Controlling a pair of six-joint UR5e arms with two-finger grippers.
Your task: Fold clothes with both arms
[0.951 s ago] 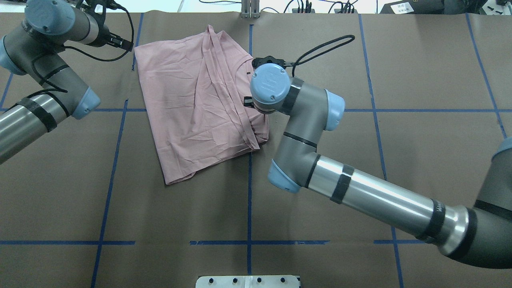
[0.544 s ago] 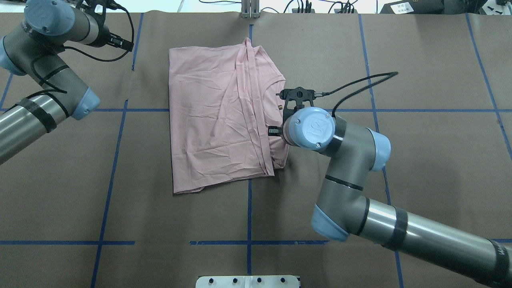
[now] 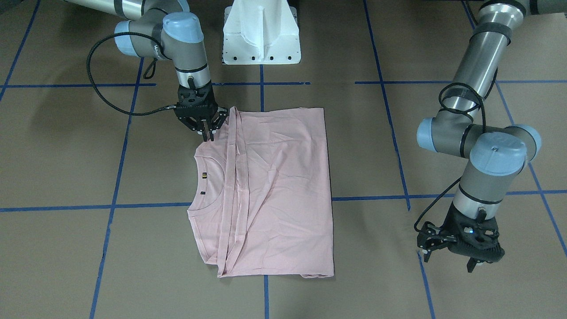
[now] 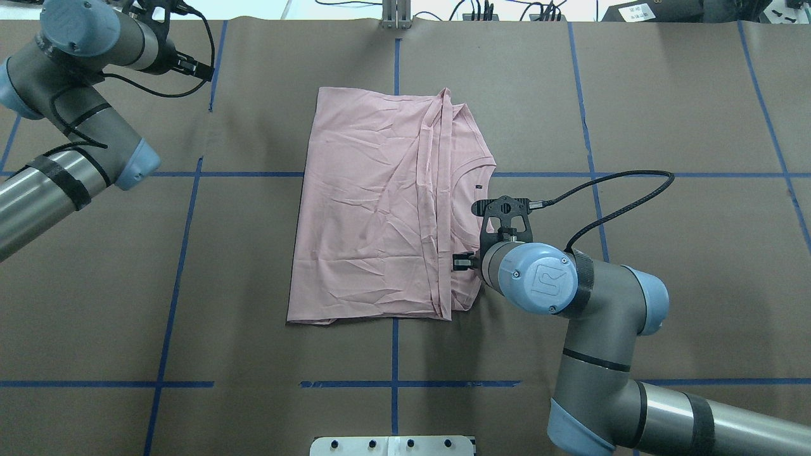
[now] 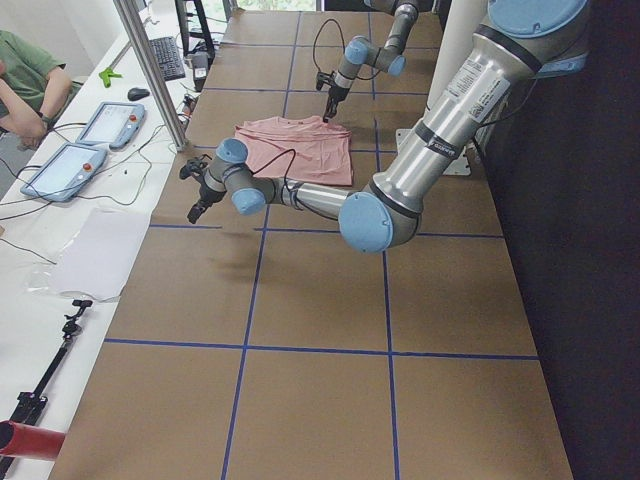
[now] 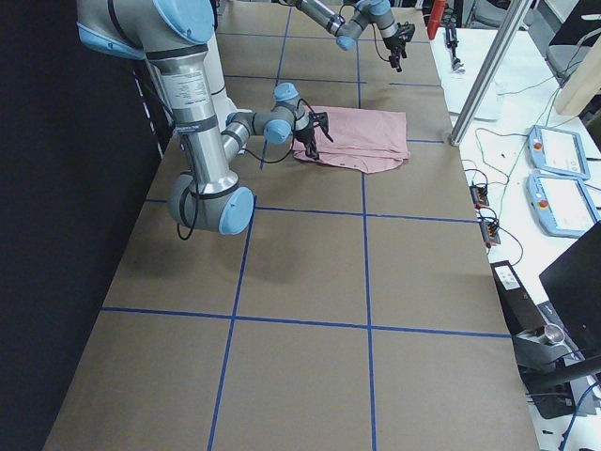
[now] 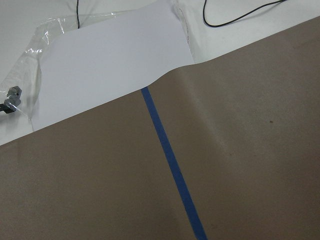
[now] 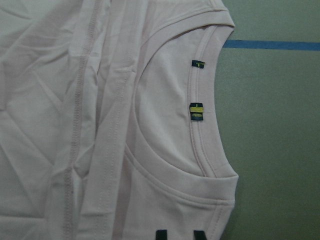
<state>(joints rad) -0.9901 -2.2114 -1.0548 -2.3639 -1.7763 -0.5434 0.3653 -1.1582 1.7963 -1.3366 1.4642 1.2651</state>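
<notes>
Even overhead light, soft shadows on the table (image 3: 66, 248) — sharp, wrist views washed

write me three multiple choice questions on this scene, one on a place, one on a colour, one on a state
1. Where on the pale pink short-sleeved T-shirt is the right gripper?
A hem
B collar-end edge
C middle

2. What colour are the tape lines on the brown paper-covered table?
A blue
B red
C yellow

3. The left gripper is:
A shut on a sleeve
B shut on the collar
C open, holding nothing

Answers: B, the front-facing view shows its fingers at the shoulder beside the collar; A, the grid lines are blue in every view; C, its fingers stand apart over bare table, away from the shirt.
</notes>
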